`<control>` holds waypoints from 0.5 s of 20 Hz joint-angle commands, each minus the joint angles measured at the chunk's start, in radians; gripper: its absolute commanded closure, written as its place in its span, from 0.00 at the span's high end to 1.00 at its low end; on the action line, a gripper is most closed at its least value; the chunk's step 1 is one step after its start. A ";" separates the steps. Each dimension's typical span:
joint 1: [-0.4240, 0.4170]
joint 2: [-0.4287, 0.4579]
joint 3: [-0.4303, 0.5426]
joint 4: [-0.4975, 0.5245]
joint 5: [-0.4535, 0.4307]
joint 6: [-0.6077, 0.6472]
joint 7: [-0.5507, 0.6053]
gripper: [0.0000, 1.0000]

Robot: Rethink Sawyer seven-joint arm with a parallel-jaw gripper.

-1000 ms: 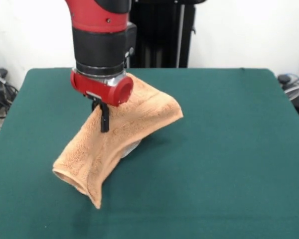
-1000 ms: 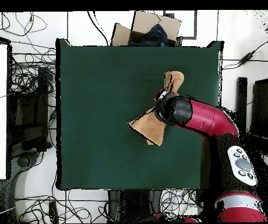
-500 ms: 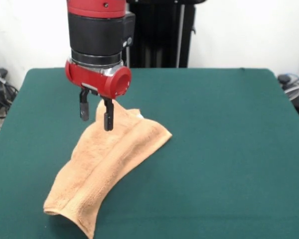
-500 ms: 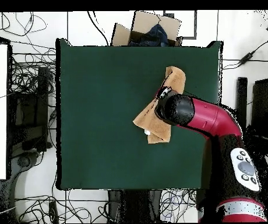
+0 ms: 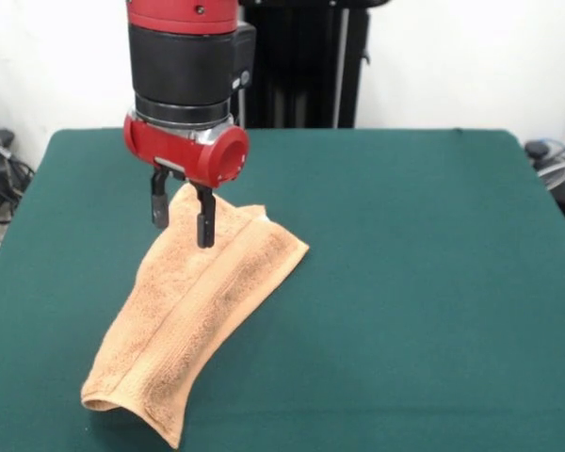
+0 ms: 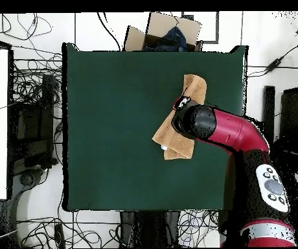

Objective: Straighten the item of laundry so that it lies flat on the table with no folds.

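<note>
End effector (image 5: 179, 217) released, fingers apart and empty, hanging well above the middle of the towel (image 5: 193, 311). Towel lies on the green worktop (image 5: 433, 282) as a long folded strip, running diagonally under the end effector toward the near left corner, its near end curled up with a fold. In the overhead view the towel (image 6: 192, 87) is partly hidden under the red arm (image 6: 232, 133).

the red and black arm reaches straight down, its gripper (image 5: 178, 215) pointing downward, fingers spread apart, holding nothing.
</note>
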 commanded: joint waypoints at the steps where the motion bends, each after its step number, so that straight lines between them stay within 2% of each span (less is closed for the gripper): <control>1: 0.019 0.039 -0.016 0.056 0.021 0.055 0.125 1.00; 10: 0.067 0.105 -0.059 0.075 0.011 -0.088 0.201 1.00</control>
